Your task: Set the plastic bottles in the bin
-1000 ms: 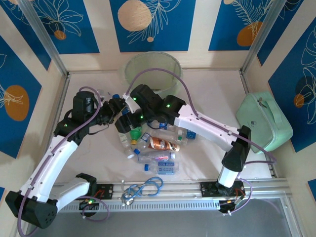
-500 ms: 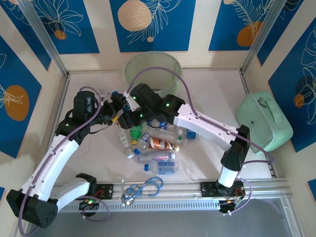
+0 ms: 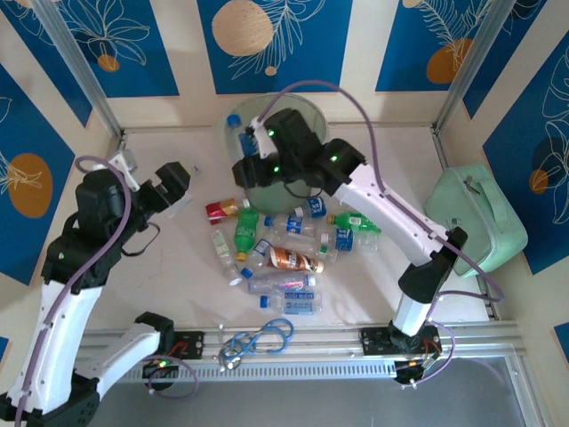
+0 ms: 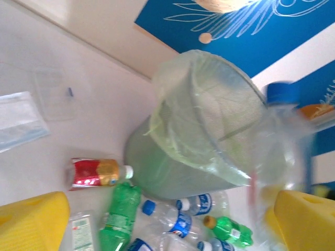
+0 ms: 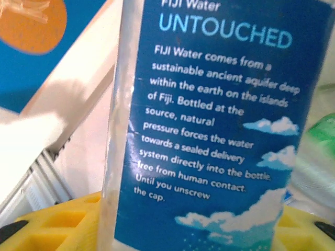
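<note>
Fingers [image 5: 52,225] of the right gripper [image 3: 247,153] clamp a Fiji bottle [image 5: 209,120] seemingly over the bin [image 3: 307,105] rim; released there, it may bounce outside. Left gripper [image 3: 173,191] gapes empty.

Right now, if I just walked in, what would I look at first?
Probably the right gripper holding a blue-labelled water bottle up by the rim of the pale-green bin at the back of the table. Next, the heap of crushed bottles in the middle of the table, and the mint-green case at the right edge.
</note>
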Robot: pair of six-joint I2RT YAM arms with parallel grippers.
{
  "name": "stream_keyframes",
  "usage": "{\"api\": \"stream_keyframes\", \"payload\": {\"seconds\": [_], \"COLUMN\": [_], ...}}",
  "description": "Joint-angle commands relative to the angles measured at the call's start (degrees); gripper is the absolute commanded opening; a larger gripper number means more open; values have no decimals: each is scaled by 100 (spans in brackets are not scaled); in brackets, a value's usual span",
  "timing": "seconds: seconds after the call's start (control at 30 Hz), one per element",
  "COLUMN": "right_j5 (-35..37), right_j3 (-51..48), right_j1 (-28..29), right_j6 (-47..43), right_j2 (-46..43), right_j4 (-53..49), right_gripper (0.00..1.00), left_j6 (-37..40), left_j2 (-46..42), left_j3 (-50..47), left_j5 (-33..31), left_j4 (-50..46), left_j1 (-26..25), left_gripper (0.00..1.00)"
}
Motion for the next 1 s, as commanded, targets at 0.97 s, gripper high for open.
{"api": "stream_keyframes", "payload": {"seconds": [0.97], "right_j5": [-215], "right_j3": [2700], "right_j1": [-1450], "right_j6": [400], "right_j2": [1674], "right_j4": [-1376], "right_gripper": [85], "left_j6": [-266], "left_j2": [1603], "left_j3": [-3465], "left_j5": [1196], "left_j4": [1751], "left_j1": [49], "left_gripper": [92]}}
